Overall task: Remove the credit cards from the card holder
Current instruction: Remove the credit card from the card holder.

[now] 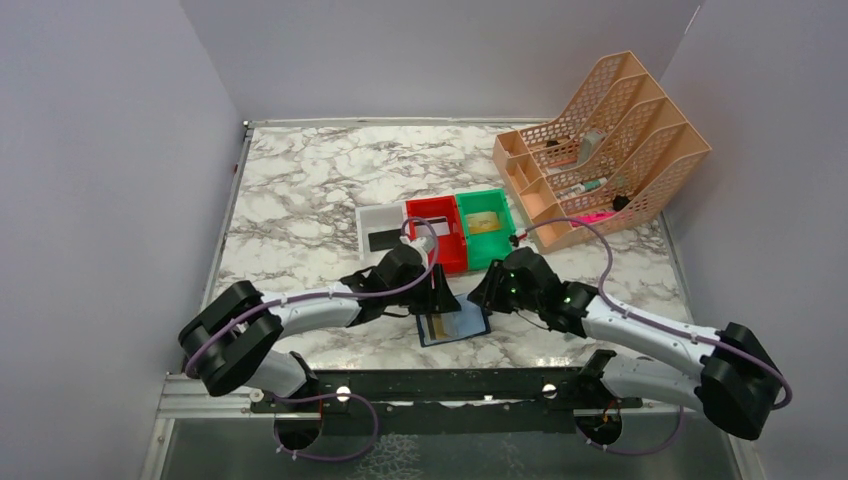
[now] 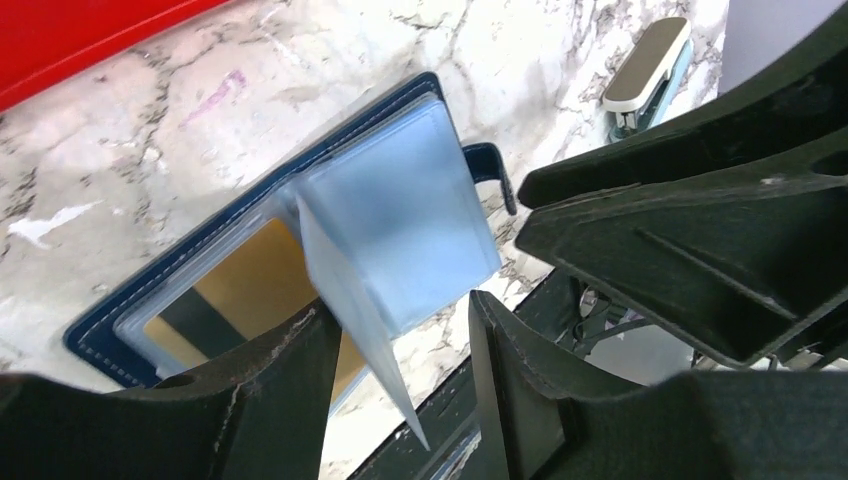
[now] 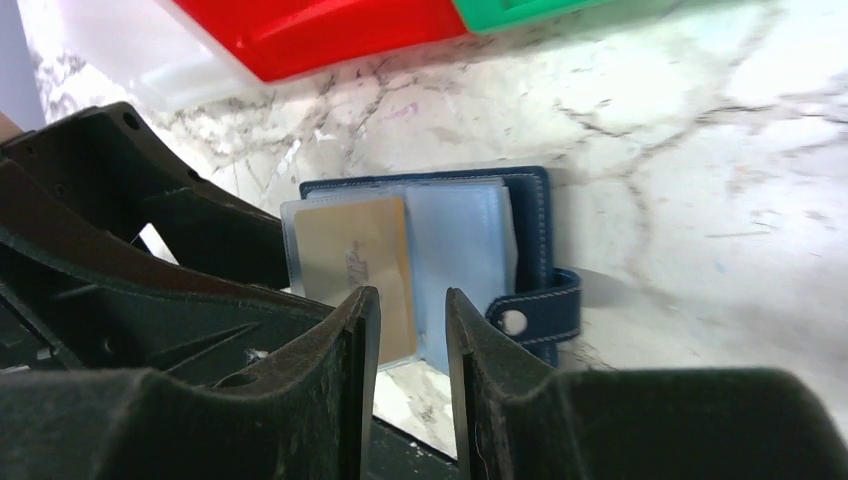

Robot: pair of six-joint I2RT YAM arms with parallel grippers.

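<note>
The card holder lay open and flat on the bench at the lower centre of the top view. Its long axis ran left to right across the frame, with the snap tab at its right end. A gold card sat in the left sleeve, its long side running up the frame. The left gripper was about half open, its fingers astride a raised clear sleeve. The right gripper hovered with its fingers narrowly parted, holding nothing.
</note>
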